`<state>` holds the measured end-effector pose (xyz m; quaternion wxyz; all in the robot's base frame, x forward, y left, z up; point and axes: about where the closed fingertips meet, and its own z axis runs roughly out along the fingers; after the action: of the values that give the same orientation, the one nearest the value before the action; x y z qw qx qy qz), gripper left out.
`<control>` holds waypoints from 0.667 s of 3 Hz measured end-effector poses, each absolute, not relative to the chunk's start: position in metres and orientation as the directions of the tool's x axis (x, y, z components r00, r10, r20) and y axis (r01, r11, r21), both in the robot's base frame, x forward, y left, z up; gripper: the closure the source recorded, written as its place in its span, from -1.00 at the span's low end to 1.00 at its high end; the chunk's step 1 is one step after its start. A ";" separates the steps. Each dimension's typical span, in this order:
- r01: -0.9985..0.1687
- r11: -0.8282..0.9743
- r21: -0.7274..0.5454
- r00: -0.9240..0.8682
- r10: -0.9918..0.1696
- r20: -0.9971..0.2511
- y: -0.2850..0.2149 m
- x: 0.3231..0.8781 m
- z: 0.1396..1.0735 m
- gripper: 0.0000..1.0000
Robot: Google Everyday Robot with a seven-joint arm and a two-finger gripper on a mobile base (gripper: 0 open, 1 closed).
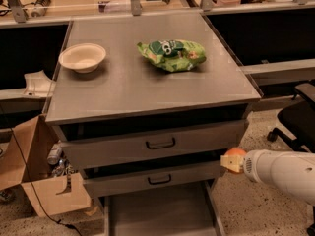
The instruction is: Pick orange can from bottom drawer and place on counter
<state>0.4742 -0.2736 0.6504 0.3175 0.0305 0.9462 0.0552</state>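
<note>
Camera view: claw, lower right, grips orange can

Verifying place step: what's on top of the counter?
A white bowl and green snack bag sit on the counter. The orange can is not: the gripper holds it beside the drawers. Under the bag is hidden.

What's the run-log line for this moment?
phase: carry | hand: right of lower handled drawer, holding orange can | bottom drawer: open | counter: can not yet placed
</note>
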 end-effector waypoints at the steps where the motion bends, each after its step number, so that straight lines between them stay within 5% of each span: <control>1: 0.029 0.991 0.128 -0.801 0.100 -0.591 -0.273 0.474 0.648 1.00; 2: 0.005 0.994 0.111 -0.783 0.073 -0.618 -0.276 0.479 0.667 1.00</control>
<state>0.4785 -0.2761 0.6672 0.3286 0.0208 0.9428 0.0518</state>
